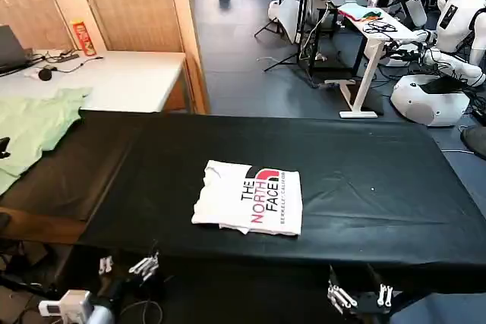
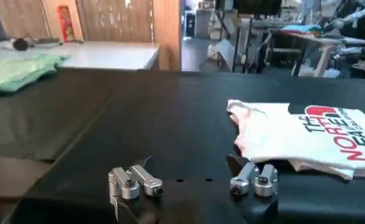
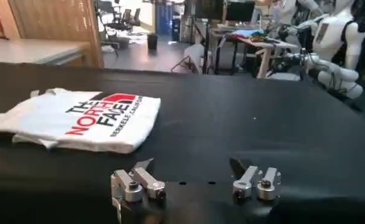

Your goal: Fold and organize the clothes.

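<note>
One black table spans the scene, and the T-shirt lies near its middle, toward the near edge, folded into a compact rectangle with the red-and-black logo facing up. A green garment lies at the far left, well apart from the shirt, partly on the black cloth.

Both tools sit low at the near edge, clear of the shirt. The left tool is wide open and holds nothing; the shirt's near left corner lies just beyond its right finger. The right tool is likewise wide open and empty, with the shirt off to its far left.

The fold looks essentially finished, so the step in hand is probably a last tidy or simply retreating. The left edge of the shirt is a little ragged, with lower layers peeking out at the near left corner. To finish well, any touch should be light: press or nudge that corner flush, not pinching, since a pinch could drag the top layer and undo the stack. The left tool is better placed for this. The right one should stay back.
</note>
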Robot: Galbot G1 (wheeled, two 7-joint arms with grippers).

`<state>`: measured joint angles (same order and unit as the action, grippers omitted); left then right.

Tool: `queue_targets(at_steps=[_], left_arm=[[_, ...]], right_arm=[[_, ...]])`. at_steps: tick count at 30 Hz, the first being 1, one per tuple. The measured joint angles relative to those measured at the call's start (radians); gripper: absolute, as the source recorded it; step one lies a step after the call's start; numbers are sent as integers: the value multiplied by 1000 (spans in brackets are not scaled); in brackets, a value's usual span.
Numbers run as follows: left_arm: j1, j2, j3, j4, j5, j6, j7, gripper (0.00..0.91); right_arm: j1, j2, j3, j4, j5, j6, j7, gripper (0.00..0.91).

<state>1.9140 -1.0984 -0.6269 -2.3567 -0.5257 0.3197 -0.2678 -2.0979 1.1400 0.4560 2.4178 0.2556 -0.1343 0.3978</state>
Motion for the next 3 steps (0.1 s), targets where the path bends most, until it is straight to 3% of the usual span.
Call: queue_targets(at_steps=[3], left_arm=[[0, 0, -2, -3, -5, 7, 2, 878]], right_arm=[[-8, 0, 0, 5, 0, 0, 0, 878]])
